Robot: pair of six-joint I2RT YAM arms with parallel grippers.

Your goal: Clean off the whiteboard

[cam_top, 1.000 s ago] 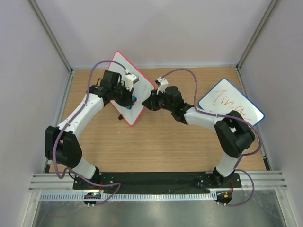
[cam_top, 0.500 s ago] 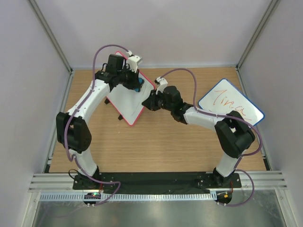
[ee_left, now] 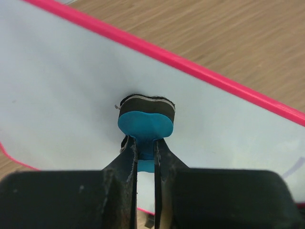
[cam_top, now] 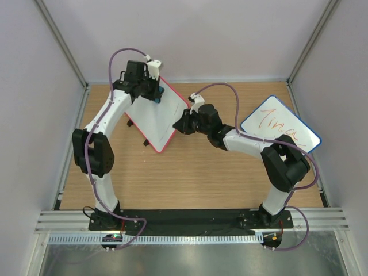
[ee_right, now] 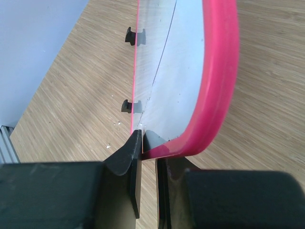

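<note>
The whiteboard point(cam_top: 156, 119), white with a red-pink frame, stands tilted on edge at mid table, its face blank but for a few thin marks. My left gripper point(cam_top: 157, 92) is shut on a blue eraser point(ee_left: 145, 124) and presses its dark felt pad against the board's far upper part; the board face point(ee_left: 62, 90) fills the left wrist view. My right gripper point(cam_top: 183, 122) is shut on the board's right edge, its jaws pinching the pink frame point(ee_right: 217, 86) in the right wrist view. Two black clips point(ee_right: 134, 36) show on the board's near left side.
A blue-framed board point(cam_top: 280, 130) with orange writing lies at the right, partly under my right arm. Grey walls close the wooden table point(cam_top: 195, 178) at left, right and back. A black rail point(cam_top: 184, 217) runs along the near edge.
My left gripper has swept the eraser up the board, from its middle towards the far upper corner. The right gripper and the board have stayed put.
</note>
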